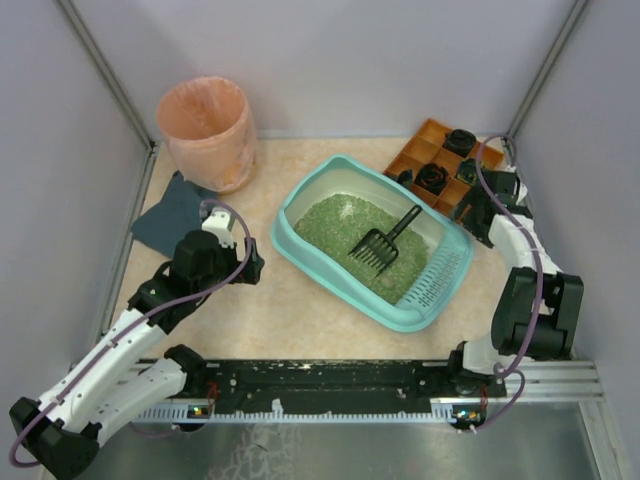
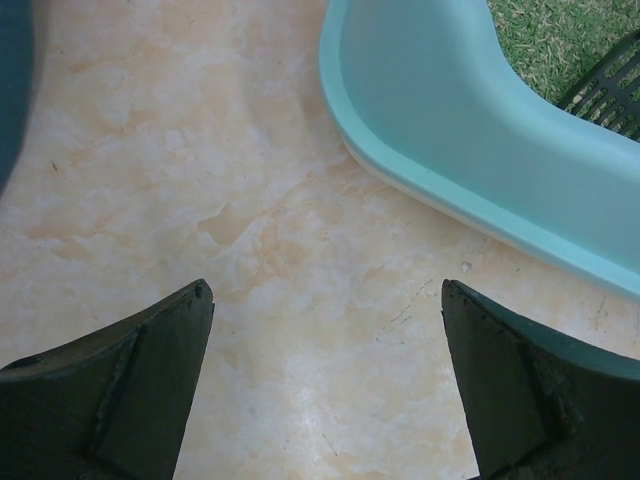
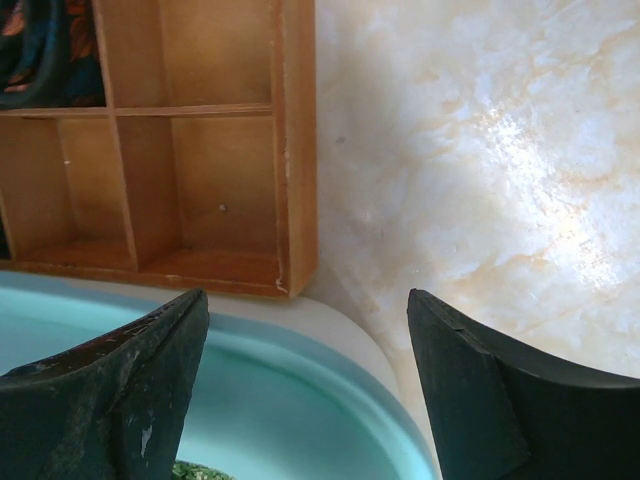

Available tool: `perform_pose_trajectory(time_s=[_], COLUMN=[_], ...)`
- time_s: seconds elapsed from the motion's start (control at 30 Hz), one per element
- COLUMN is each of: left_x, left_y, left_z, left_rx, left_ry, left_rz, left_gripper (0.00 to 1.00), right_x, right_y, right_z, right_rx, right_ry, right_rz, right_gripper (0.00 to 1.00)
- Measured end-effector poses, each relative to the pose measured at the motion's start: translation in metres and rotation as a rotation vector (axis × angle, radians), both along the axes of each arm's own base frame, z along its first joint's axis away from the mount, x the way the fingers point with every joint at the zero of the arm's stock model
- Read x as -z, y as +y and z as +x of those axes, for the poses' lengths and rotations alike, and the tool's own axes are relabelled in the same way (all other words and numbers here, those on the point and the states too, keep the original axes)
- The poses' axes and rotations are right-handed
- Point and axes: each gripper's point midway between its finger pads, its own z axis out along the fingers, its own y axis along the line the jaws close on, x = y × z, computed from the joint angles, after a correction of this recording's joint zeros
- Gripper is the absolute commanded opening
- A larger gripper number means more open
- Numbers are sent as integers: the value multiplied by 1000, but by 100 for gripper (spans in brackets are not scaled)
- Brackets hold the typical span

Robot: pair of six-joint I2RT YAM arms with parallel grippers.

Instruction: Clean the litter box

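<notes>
The teal litter box (image 1: pixel 297 215) sits mid-table, tilted diagonally. Green litter (image 1: pixel 335 225) fills it, and a slotted ledge (image 1: pixel 442 275) is at its near-right end. A black scoop (image 1: pixel 384 240) lies on the litter, handle pointing far-right. My left gripper (image 1: pixel 250 263) is open and empty just left of the box. In the left wrist view it (image 2: pixel 325 300) hovers over bare table, with the box rim (image 2: pixel 450 150) and the scoop (image 2: pixel 612 90) at upper right. My right gripper (image 1: pixel 470 213) is open and empty above the box's far-right corner (image 3: pixel 300 370).
A round bin with a peach liner (image 1: pixel 207 130) stands at the back left, with a dark blue cloth (image 1: pixel 172 215) in front of it. An orange compartmented tray (image 1: pixel 425 140) holding black items sits behind the box; it also shows in the right wrist view (image 3: pixel 200 150). Grey walls enclose the table.
</notes>
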Motion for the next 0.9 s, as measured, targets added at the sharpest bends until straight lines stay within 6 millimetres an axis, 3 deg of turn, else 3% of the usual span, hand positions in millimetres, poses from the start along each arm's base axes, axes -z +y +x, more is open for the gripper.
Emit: perform_pose_trajectory(time_s=[0.37,0.53,0.7,0.9], left_x=[1,0,0,0], left_y=[0,1,2,1], left_z=[0,0,1,1], left_rx=[-1,-5,-9,-10], left_ry=[2,0,-4,-2], left_rz=[2,3,3,0], left_gripper=[100,100,100,100], right_x=[-13,-18,-16,-12], right_y=[37,67,101,158], right_z=[3,-4,-23,-58], right_rx=[-103,-164,-208,-280], right_ry=[-86,-133,-158,-158], right_rz=[-14,0,61,189], right_gripper=[78,78,77,77])
